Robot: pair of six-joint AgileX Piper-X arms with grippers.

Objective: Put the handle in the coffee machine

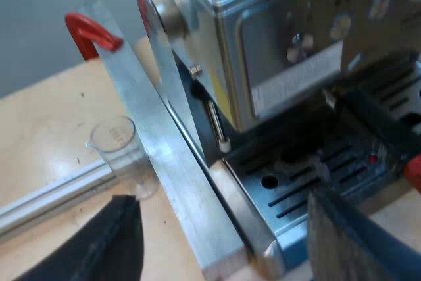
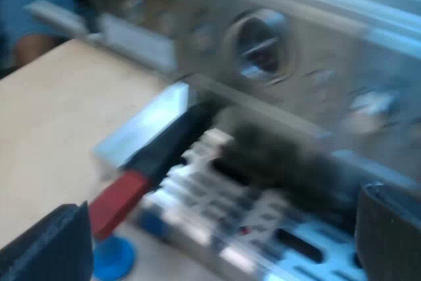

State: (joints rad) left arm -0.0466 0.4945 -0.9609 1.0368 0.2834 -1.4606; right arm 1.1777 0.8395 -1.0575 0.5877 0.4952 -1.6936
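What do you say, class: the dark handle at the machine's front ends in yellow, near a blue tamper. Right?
No. The right wrist view shows the dark handle at the machine's front ending in red, not yellow, near the blue tamper.

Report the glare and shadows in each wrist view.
Left wrist view: the espresso machine's side reflects pale light, and shadow pools over its drip tray. Right wrist view: glare runs along the machine's top edge, with shadow beneath its front by the handle.
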